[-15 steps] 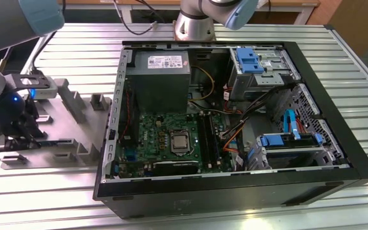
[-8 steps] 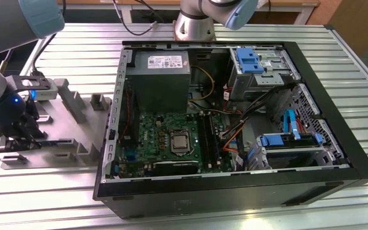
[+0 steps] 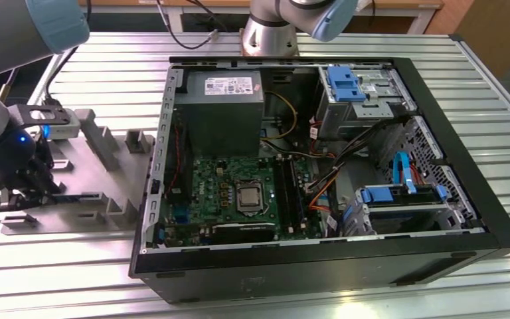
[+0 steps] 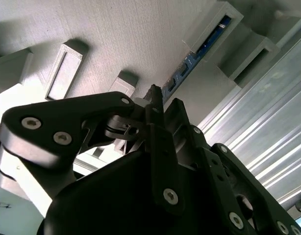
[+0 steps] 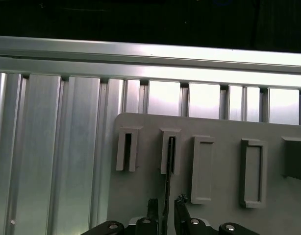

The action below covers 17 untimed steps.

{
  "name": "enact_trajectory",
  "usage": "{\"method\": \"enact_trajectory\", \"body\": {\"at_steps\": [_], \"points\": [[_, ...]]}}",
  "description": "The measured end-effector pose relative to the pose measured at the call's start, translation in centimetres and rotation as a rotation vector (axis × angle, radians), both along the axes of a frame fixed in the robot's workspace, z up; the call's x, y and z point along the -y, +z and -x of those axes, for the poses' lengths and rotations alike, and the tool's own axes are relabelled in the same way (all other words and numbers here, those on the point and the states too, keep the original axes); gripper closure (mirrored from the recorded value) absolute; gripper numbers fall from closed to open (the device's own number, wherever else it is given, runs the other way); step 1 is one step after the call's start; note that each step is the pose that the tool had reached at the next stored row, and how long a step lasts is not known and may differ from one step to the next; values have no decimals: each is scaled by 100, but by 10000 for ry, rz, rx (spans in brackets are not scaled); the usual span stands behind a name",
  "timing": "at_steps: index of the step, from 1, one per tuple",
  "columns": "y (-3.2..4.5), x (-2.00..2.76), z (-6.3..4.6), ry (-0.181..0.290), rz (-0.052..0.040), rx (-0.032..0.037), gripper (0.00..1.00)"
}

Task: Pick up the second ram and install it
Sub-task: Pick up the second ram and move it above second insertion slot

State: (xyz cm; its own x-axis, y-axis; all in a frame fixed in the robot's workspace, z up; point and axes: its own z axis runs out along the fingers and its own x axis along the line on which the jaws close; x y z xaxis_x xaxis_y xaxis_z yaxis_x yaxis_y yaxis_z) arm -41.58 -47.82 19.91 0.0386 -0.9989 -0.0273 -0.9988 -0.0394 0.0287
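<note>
The second ram stands on edge in a slot of the grey holder, seen edge-on as a thin dark strip. In the second wrist view its blue board shows between the holder's raised blocks. My gripper straddles the near end of the stick, one fingertip on each side with a narrow gap to the board, so it reads as only a little open. In the exterior view the gripper hangs low over the holder at that view's left, beside the computer case.
The open computer case lies on the slatted aluminium table, with the green motherboard, its black memory slots and the grey power supply inside. Another arm's base stands behind the case.
</note>
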Motion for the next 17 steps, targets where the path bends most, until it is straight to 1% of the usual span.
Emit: {"method": "enact_trajectory", "body": {"at_steps": [10, 11, 13, 17], "points": [[5, 0, 0, -1, 0, 0, 73], [5, 0, 0, 0, 0, 0, 74], [4, 0, 0, 0, -1, 1, 87], [5, 0, 0, 0, -1, 0, 88]]}}
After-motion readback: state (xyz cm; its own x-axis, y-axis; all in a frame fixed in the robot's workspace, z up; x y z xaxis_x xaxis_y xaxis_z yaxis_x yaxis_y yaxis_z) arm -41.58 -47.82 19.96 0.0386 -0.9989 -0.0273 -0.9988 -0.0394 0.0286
